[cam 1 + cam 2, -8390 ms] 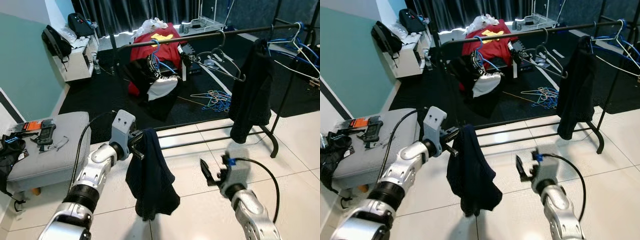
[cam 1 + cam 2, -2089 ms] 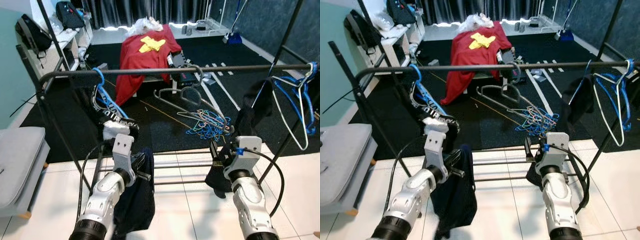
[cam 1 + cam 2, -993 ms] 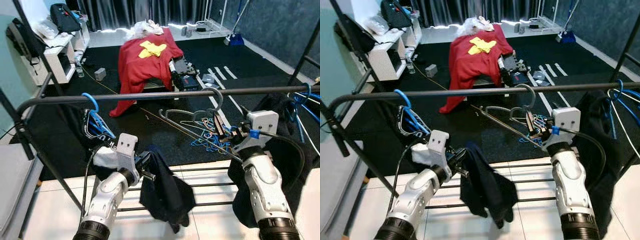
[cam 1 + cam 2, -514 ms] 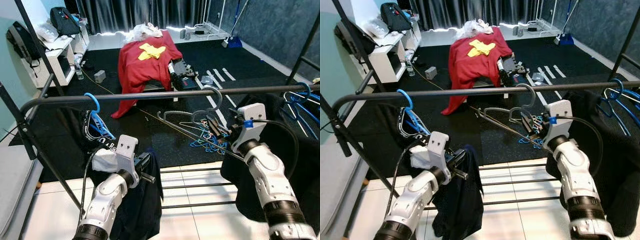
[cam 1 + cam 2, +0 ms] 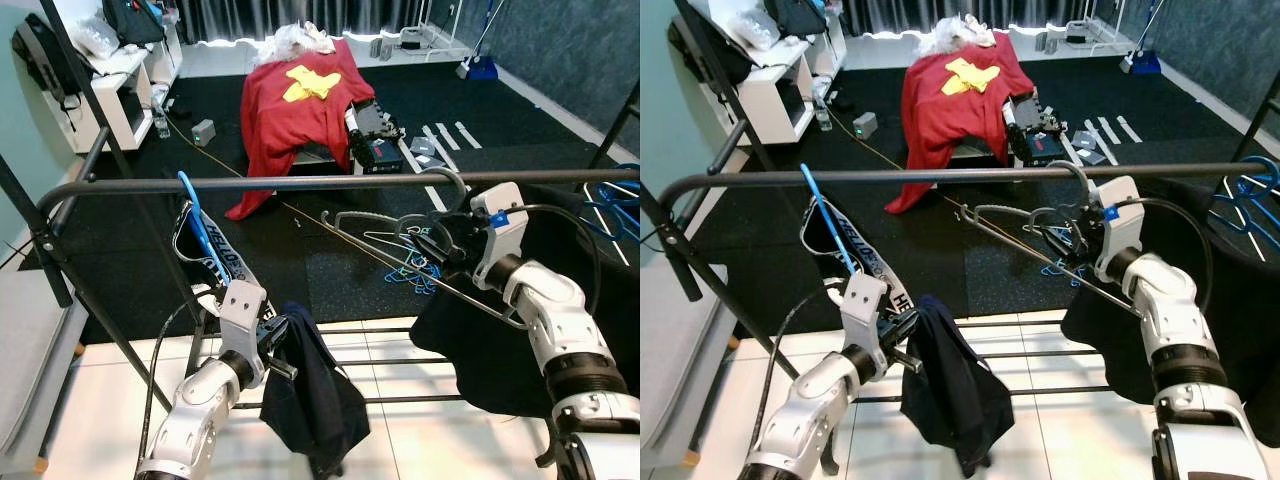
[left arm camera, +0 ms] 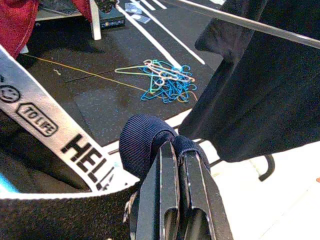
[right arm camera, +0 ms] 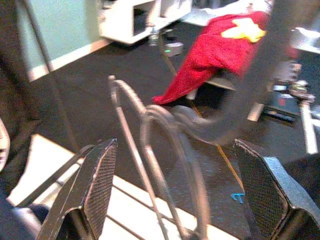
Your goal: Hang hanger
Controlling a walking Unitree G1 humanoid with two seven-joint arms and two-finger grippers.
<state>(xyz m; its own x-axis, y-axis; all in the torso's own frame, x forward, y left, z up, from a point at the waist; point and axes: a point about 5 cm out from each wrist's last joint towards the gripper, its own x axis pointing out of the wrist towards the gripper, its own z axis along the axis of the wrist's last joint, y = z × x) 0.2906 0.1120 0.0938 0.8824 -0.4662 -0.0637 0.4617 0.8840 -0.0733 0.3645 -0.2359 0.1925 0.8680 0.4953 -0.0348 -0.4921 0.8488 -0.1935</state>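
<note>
A black rack bar (image 5: pixel 300 183) runs across in front of me. My left gripper (image 5: pixel 278 338) is below the bar, shut on a fold of a dark navy garment (image 5: pixel 315 400) that hangs down from it; the wrist view shows the navy cloth (image 6: pixel 150 145) pinched between the fingers. Any hanger inside the garment is hidden. Grey metal hangers (image 5: pixel 370 222) hook over the bar right of centre. My right gripper (image 5: pixel 437 243) is level with them and open, and the grey hangers (image 7: pixel 165 150) sit between its spread fingers (image 7: pixel 95 185).
A blue hanger with a black-and-white garment (image 5: pixel 205 250) hangs at the bar's left end. A large dark garment (image 5: pixel 600 300) and blue hangers (image 5: pixel 620 200) hang at the right. Loose coloured hangers (image 5: pixel 405 270) and a red cloth (image 5: pixel 300 100) lie on the black mat beyond.
My right gripper has moved up at the grey hangers, which now sit between its fingers. The navy garment has swung out to the right under my left gripper. The camera shifted slightly.
</note>
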